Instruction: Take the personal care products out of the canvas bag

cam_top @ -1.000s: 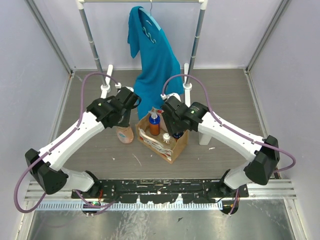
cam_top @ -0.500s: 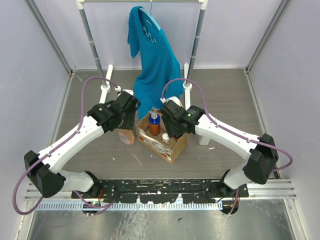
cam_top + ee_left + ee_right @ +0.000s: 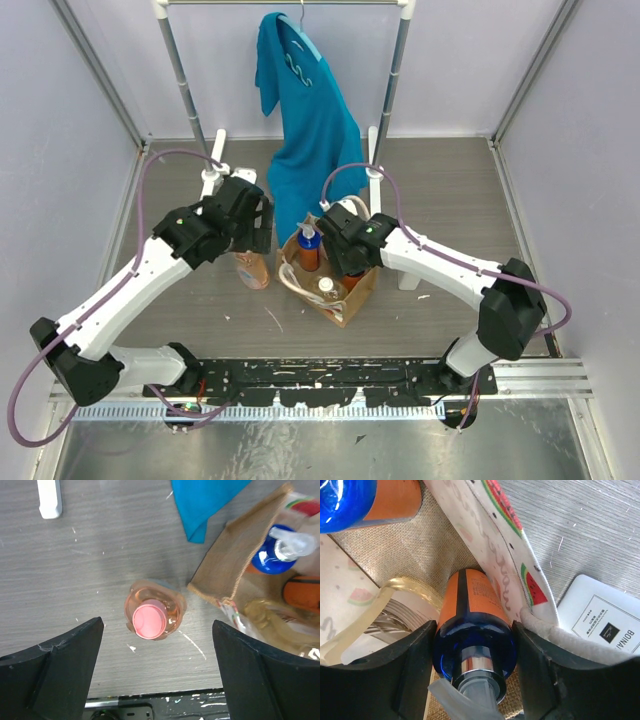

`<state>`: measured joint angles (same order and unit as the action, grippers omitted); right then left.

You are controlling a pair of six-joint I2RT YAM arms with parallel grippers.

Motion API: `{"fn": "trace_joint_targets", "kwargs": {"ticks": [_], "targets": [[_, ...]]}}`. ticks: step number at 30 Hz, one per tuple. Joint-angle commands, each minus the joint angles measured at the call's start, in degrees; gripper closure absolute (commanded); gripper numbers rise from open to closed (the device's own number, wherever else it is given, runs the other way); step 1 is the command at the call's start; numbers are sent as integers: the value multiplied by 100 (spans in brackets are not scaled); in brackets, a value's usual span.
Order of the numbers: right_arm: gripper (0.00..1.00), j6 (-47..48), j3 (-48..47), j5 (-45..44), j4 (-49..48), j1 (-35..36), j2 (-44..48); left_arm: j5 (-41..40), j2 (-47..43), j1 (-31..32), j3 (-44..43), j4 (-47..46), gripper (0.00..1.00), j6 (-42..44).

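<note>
Top external view first: compared with half a second back, the right hand [image 3: 472,630] has been pushed deeper into the canvas bag [image 3: 345,300]. The bag's cream loop handle is now seen bulging out at its front-left corner, and the left hand has been opened wide.

The bench [image 3: 450,200] is grey wood-grain, scuffed with white flecks. A soft teal garment [image 3: 312,130] is hung from the rack at the back, its hem just behind the bag. The bag is made of coarse tan weave inside with a white watermelon-print front, and it's stood between the two hands.

A flat white rectangular bottle [image 3: 600,617] with a printed label is seen just outside the bag's right wall. Inside the bag, the glossy orange bottle [image 3: 470,597] with the dark blue cap is clamped between the right hand's fingers, near a blue-capped bottle [image 3: 308,243].

The left hand [image 3: 157,625] is held wide apart above the translucent peach bottle [image 3: 170,611] with a round pink cap. That one is stood upright on the bench just left of the bag, untouched.
</note>
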<state>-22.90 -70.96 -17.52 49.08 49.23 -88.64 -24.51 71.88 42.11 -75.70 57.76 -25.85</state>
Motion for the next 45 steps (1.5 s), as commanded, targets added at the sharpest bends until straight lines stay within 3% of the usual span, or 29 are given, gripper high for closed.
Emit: {"fn": "trace_joint_targets", "kwargs": {"ticks": [1, 3, 6, 11, 16, 22, 26, 34, 42, 45], "targets": [[62, -49, -75, 289, 253, -1, -60, 26, -108, -25, -531, 6, 3, 123], [75, -33, -296, 178, 358, -2, 32, 135, -8, -26, -732, -13, 3, 172], [82, 41, -890, -96, 621, -7, 177, 423, 297, -20, -1116, -54, 3, 230], [82, 251, -2367, -562, 1307, -57, 189, 1279, 893, -17, -1581, -288, 4, 307], [82, 412, -3840, -1229, 1973, -174, 78, 1640, 1512, -16, -1835, -230, 6, 317], [82, 715, -4589, -1399, 2326, -834, 100, 2085, 2099, 25, -1872, -203, 7, 359], [81, 986, -4449, -1224, 2175, -1402, 239, 2134, 2301, 221, -1942, -176, 8, 421], [81, 1331, -3114, -514, 1293, -2510, 624, 1939, 2580, 518, -2266, 306, 17, 377], [81, 1380, -2123, -69, 405, -3128, 637, 1814, 2788, 531, -1893, 115, 20, 213], [81, 1276, -1967, -92, 248, -3186, 583, 1659, 2780, 528, -1622, -282, 16, 160]]}}
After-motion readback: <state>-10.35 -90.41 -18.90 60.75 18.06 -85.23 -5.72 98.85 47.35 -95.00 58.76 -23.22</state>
